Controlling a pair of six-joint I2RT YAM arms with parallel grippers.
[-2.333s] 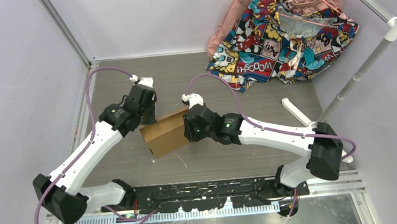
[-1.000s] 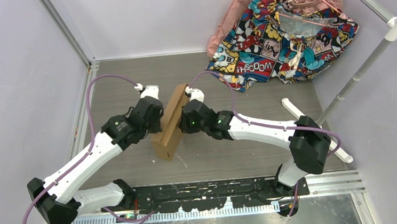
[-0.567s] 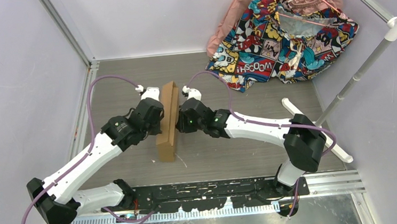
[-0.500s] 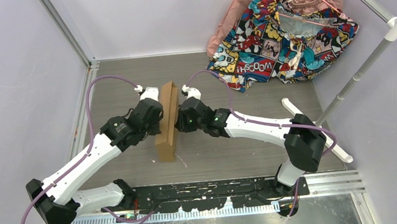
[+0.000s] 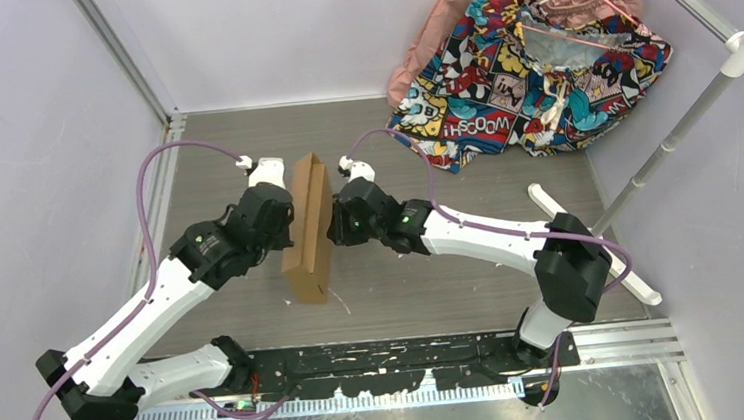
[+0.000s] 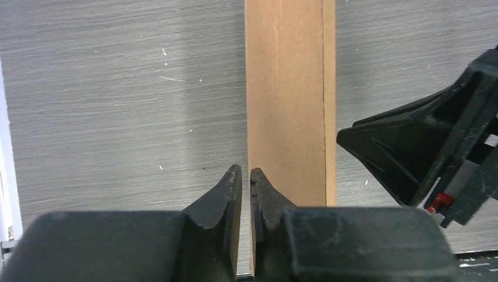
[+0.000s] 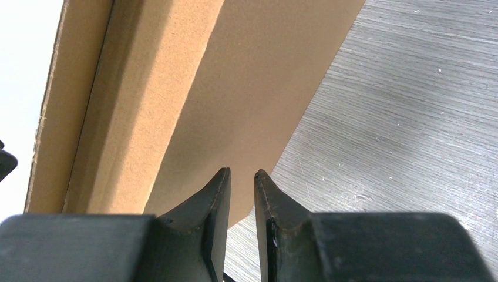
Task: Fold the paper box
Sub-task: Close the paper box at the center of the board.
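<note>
The paper box is a plain brown cardboard mailer standing on one long edge in the middle of the grey table, between my two grippers. My left gripper is right at its left face. In the left wrist view the fingers are shut with only a slit between them and nothing held, and the box's narrow top side runs just to their right. My right gripper is at the box's right face. In the right wrist view it is slightly open and empty, with the cardboard just beyond the tips.
A colourful comic-print cloth and a pink garment on a hanger lie at the back right. A white pole leans at the right, with a white tube on the floor. Purple walls and metal frame posts enclose the table.
The box has been tipped up from lying nearly flat to standing on its long edge. The left arm has drawn back slightly to the left; the right gripper stays at the box.
</note>
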